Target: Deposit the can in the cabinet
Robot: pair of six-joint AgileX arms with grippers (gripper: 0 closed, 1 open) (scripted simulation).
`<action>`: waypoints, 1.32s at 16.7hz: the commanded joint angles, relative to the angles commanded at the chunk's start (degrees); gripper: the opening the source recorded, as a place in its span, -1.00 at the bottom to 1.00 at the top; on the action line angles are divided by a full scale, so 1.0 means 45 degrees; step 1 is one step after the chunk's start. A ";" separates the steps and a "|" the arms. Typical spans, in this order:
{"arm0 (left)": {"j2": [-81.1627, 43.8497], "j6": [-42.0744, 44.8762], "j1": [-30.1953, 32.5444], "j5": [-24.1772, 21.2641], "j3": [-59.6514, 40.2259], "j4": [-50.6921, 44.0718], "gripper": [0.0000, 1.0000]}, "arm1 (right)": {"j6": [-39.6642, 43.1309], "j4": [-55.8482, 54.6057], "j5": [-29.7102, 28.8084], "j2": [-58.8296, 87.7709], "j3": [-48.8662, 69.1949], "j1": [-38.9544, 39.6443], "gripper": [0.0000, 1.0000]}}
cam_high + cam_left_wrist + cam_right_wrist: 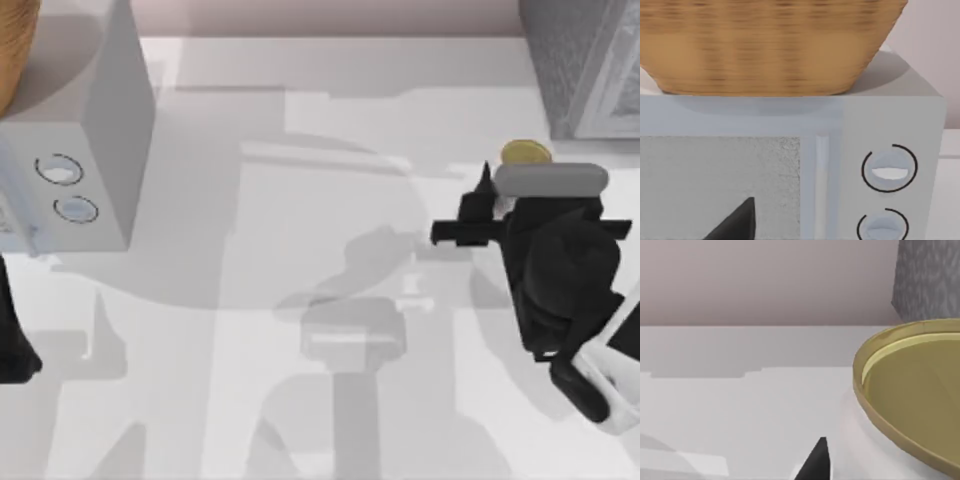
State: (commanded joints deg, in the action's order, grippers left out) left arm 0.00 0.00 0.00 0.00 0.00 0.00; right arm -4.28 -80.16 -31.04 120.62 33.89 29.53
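Standing near the right side of the top view, the drink can (525,152) shows its gold top just below the speckled dark grey cabinet (575,60) in the upper right corner. Right gripper (500,185) sits right beside the can; one dark fingertip (816,462) shows by the gold rim in the right wrist view, and I cannot tell how wide the jaws stand. Left arm is parked at the left edge, facing the light grey box (890,125) with two ringed dials, a wicker basket (765,45) on top.
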 joint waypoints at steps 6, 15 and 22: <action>0.0000 0.0000 0.0000 0.0000 0.0000 0.0000 1.00 | 0.0015 0.1903 0.0018 -0.1845 0.0072 0.0006 -1.00; 0.0000 0.0000 0.0000 0.0000 0.0000 0.0000 1.00 | 0.0006 0.4781 0.0015 -0.4570 0.0140 -0.0027 -1.00; 0.0000 0.0000 0.0000 0.0000 0.0000 0.0000 1.00 | -0.0014 0.6244 0.0017 -0.5919 0.0252 0.0055 -1.00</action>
State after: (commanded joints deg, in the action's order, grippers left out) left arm 0.00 0.00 0.00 0.00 0.00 0.00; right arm -4.35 -52.06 -30.96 93.98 35.02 29.78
